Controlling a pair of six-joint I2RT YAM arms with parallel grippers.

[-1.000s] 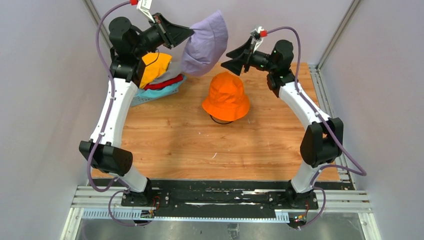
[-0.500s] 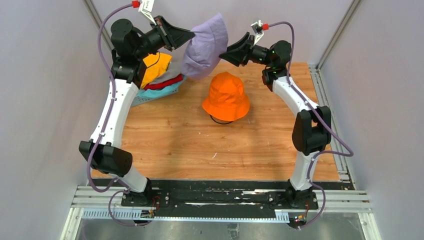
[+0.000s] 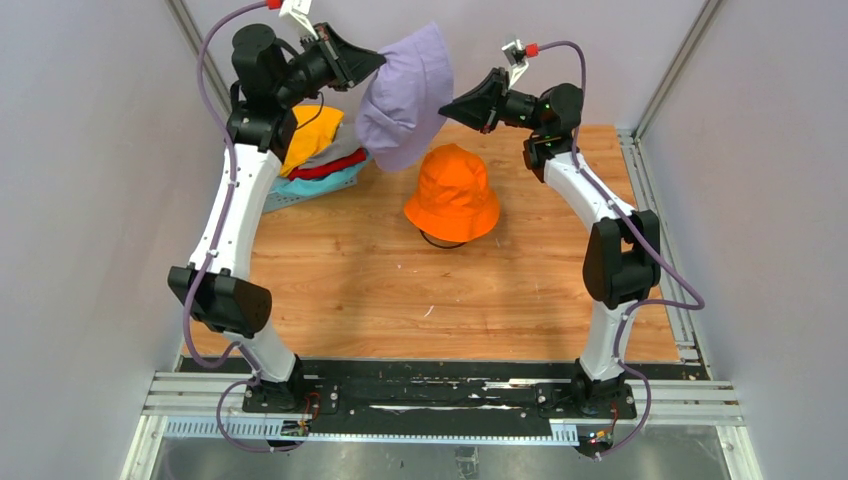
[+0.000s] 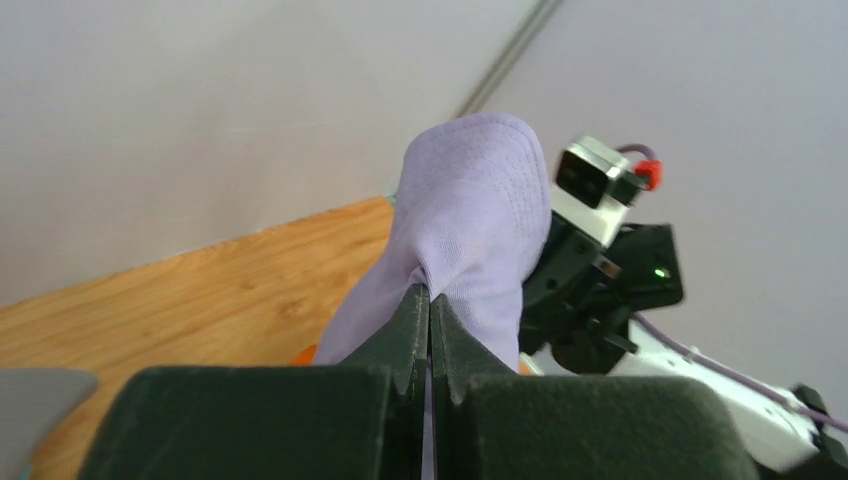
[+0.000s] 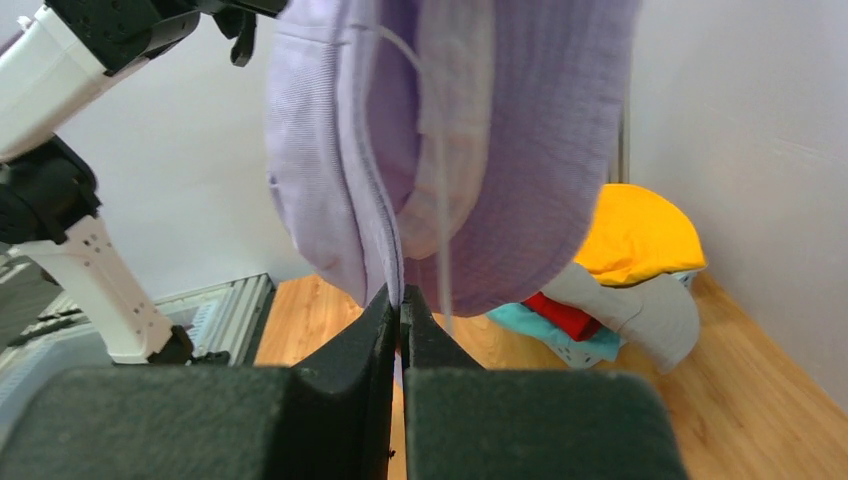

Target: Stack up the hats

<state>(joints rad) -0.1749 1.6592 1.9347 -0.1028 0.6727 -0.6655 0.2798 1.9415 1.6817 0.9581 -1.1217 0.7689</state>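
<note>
A lavender hat (image 3: 405, 95) hangs in the air at the back of the table, stretched between both grippers. My left gripper (image 3: 378, 62) is shut on its left side, fabric pinched between the tips (image 4: 429, 296). On the opposite side, the right gripper (image 3: 447, 103) is shut on the brim edge (image 5: 401, 296). Just below and to the right, an orange hat (image 3: 452, 190) sits on a black wire stand (image 3: 441, 241). Yellow (image 5: 640, 235), grey (image 5: 645, 305), red (image 5: 560, 312) and teal (image 5: 525, 322) hats are heaped at the back left.
The heap of hats rests in a light blue perforated basket (image 3: 300, 190) beside the left arm. Grey walls enclose the wooden table (image 3: 400, 300) on three sides. Both arms reach high toward the back wall.
The right gripper moved in to the lavender hat's brim and closed on it. The left arm shifted slightly, carrying the hat a little lower toward the orange one.
</note>
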